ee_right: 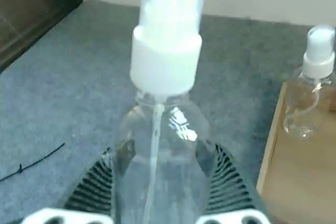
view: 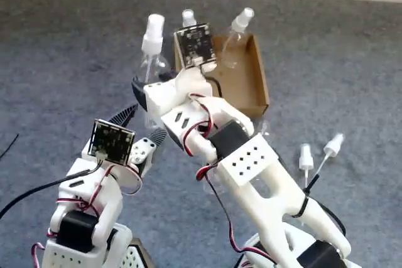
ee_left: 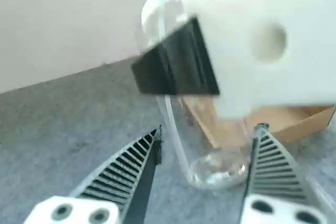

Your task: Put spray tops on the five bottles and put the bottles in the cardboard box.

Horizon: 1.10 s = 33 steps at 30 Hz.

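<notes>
Item: clear bottle (view: 152,61), upright, white spray top (ee_right: 167,61) seated on its neck, held in the air just beside the cardboard box (view: 259,80) and outside it. Held by: right end effector (ee_right: 164,161), jaws closed against the bottle's body below the shoulder. Attending: left end effector (ee_left: 208,129), jaws spread wide either side of the bottle's base, gripping nothing. Already boxed: two capped bottles (view: 233,42) (view: 187,20). Awaiting use: two loose spray tops (view: 306,157) (view: 333,144) on the grey worktop (view: 75,80), well apart from the box. Step in hand, by judgement: third bottle capped, ready for boxing. Next move calls for the left end effector to close on the bottle's lower part and the right to let go and regrip, keeping it upright.
</notes>
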{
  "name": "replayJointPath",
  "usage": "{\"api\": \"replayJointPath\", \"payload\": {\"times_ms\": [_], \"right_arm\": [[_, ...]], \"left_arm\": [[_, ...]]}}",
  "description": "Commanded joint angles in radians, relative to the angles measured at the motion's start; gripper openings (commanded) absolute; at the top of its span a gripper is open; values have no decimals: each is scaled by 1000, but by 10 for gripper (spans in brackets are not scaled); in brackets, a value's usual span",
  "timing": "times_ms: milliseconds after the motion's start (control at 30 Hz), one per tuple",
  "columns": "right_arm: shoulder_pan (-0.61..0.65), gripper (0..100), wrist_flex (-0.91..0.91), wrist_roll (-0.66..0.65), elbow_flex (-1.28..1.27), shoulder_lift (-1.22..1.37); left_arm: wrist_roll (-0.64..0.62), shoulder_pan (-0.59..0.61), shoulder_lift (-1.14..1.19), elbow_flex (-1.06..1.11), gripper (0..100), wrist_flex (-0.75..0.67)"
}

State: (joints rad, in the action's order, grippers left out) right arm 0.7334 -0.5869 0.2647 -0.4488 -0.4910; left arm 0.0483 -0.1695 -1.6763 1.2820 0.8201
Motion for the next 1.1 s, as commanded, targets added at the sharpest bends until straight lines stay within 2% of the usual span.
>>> {"api": "replayJointPath", "payload": {"times_ms": [0, 167, 300, 467, 733, 933, 1067], "right_arm": [[48, 3, -24, 11, 59, -85], [77, 3, -140, 8, 59, -191], [76, 3, -213, 6, 59, -202], [76, 3, -228, 6, 59, -206], [74, 6, -228, 5, 22, -211], [51, 163, -223, 3, 18, -211], [48, 166, -223, 3, 18, -211]], "left_arm": [[-8, -7, -10, 4, 256, -57], [-6, -5, -10, 10, 245, -58], [-2, -10, -18, 62, 143, -117], [-2, -12, -21, 96, 60, -149], [0, -5, -21, 96, 21, -149], [0, -8, -21, 97, 23, -147], [0, -5, -21, 97, 24, -147]]}}
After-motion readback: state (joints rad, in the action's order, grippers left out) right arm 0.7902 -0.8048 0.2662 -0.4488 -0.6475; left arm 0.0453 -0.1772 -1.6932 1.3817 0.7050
